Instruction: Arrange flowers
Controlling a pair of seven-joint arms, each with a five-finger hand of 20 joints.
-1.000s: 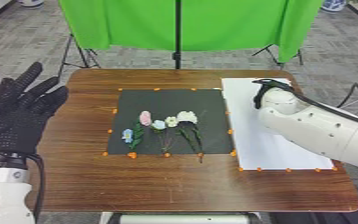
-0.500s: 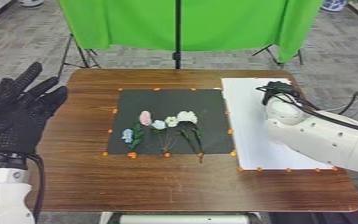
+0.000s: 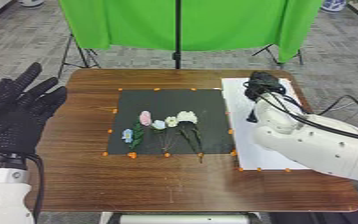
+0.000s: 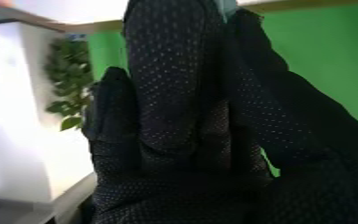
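In the head view, my right hand is over the far part of the white sheet. Its glove fills much of the right wrist view, fingers curled in and thumb close beside them. No flower can be made out in it. My left hand stands off the table's left side, fingers spread. On the black sheet lie a blue flower, a pink one, two small pale ones and a larger white one, whose stem passes the near edge.
Orange markers line both sheets on the brown table. The white sheet lies right of the black one, under my right forearm. Behind the table hangs a green cloth on a stand. The right wrist view also has a leafy plant.
My right hand has turned and slightly closed above the white sheet, and its forearm has come nearer the table's front. The left hand and the flowers have stayed put.
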